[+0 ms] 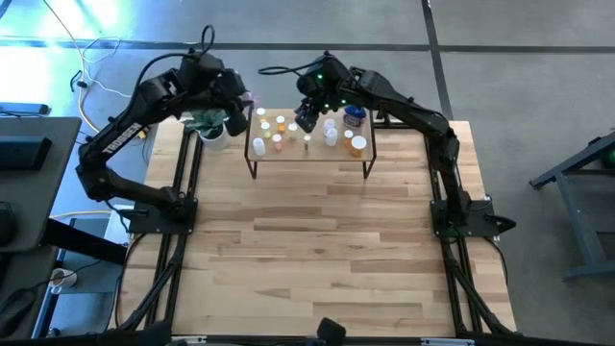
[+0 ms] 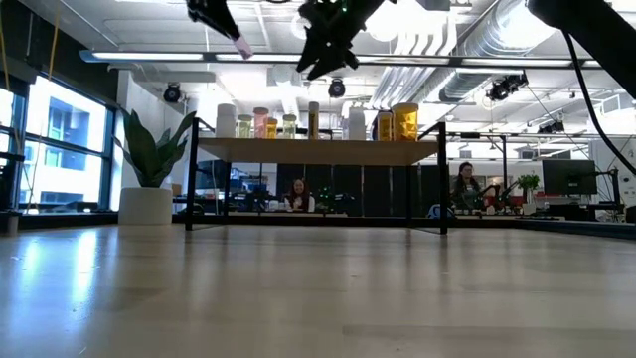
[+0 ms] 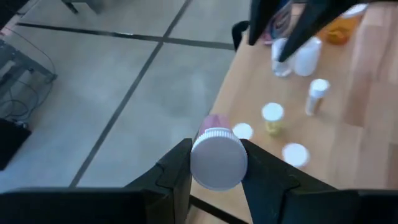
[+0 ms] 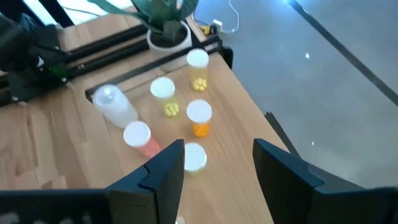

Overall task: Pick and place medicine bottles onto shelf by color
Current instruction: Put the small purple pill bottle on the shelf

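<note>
Left tool (image 3: 216, 163) grips a white-capped pink bottle (image 3: 217, 155) above the shelf's (image 1: 312, 157) left end — lower it upright beside the other pink bottle (image 4: 140, 138), clear of its neighbours. Right tool (image 4: 214, 163) hovers open over the shelf's middle.

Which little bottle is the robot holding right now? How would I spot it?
Find the small shelf at the table's far edge, crowded with tiny bottles. Past its left end, near the potted plant, the left gripper is up in the air. The pink bottle with a white cap is pinched between its fingers, the only bottle not standing on the shelf.
</note>
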{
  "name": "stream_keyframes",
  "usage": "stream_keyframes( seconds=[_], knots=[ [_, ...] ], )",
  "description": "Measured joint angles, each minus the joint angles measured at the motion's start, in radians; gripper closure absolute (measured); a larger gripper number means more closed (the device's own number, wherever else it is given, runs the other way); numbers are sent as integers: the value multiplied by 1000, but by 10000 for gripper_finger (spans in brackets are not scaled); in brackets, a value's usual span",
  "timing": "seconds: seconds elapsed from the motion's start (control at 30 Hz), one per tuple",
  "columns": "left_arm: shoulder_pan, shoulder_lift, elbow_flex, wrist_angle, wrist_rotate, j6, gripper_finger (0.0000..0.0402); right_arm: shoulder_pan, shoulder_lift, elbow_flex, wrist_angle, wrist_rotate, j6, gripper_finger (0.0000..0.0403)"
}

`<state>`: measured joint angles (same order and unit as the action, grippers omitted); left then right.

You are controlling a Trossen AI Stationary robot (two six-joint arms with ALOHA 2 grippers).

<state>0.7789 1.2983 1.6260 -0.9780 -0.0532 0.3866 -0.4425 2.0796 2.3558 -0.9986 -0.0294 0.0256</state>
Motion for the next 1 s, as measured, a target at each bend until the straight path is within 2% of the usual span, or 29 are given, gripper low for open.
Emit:
stream_keyframes(
  seconds=[0.23,0.4,0.53,0.67,1.0],
  knots=[
    [40,104,1,82,19,57,292,-11,0,-1,-21,0,0,221],
    [68,209,86,69,23,62,292,-11,0,-1,-37,0,-3,221],
    [88,298,208,16,34,61,292,-13,0,-1,-44,0,-7,221],
    [109,370,303,-78,101,44,291,-22,0,-1,-29,0,-7,221],
    [117,465,321,-213,189,10,291,-36,0,-2,-29,1,0,221]
  ],
)
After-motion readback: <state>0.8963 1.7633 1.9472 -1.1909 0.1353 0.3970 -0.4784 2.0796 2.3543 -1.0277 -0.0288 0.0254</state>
